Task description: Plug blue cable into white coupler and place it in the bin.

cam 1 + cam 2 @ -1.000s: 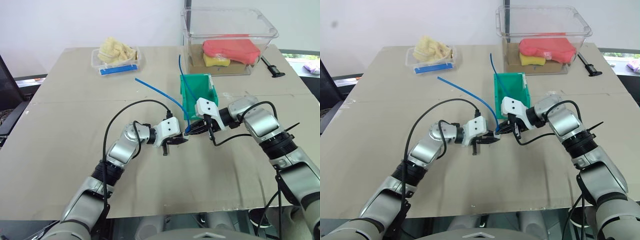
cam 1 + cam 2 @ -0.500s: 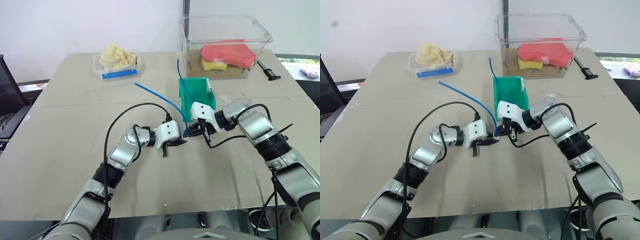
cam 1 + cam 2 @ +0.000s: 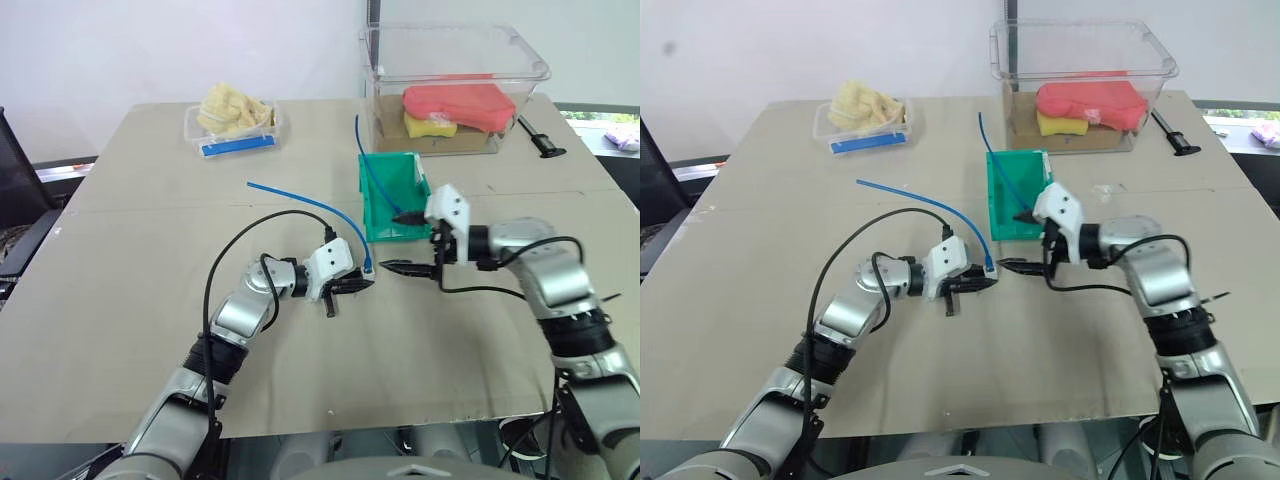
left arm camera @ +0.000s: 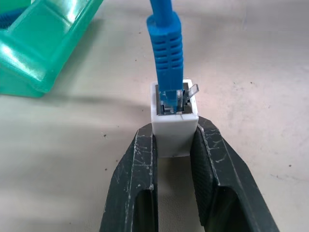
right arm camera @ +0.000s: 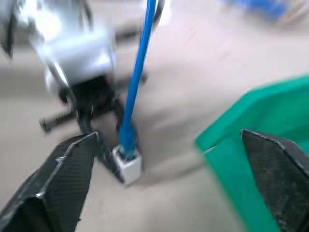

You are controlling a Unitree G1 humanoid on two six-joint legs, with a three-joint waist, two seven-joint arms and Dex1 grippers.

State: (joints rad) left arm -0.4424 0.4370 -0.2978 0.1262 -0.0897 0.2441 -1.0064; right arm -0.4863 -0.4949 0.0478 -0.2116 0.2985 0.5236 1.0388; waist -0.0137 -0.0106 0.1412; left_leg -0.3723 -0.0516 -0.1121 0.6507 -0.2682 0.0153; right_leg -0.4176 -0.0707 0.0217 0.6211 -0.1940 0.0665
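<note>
Blue cable [image 3: 310,200]: its plug sits seated in the white coupler [image 4: 174,126], with the cord arcing back across the tabletop toward the far left.
White coupler: pinched between the two black fingers of the left gripper [image 3: 349,287], just above the table, near the front of the bin.
Right gripper [image 3: 406,241]: fingers spread wide and holding nothing, hovering just in front of the bin's near wall, a short gap from the coupler.
Bin [image 3: 383,225]: teal-green, open-topped, standing mid-table just beyond both grippers; a second blue cable [image 3: 372,170] rises out of it and leans toward the far side.
Other things: a small clear tray [image 3: 232,128] with a blue label and pale crumpled material at the far left; a large clear tub [image 3: 455,70] at the far right holding a red item [image 3: 463,102] and a yellow sponge [image 3: 431,123]; a small black tool [image 3: 541,140] beside the tub.
In the way: nothing hangs between the coupler and the bin's front.
Surface: a tan table [image 3: 120,290] with a seam running across it.
Room: a plain white wall behind.
Hard to make out: the cable's far end is too small to read, and the bin's floor is hidden behind its near wall.
</note>
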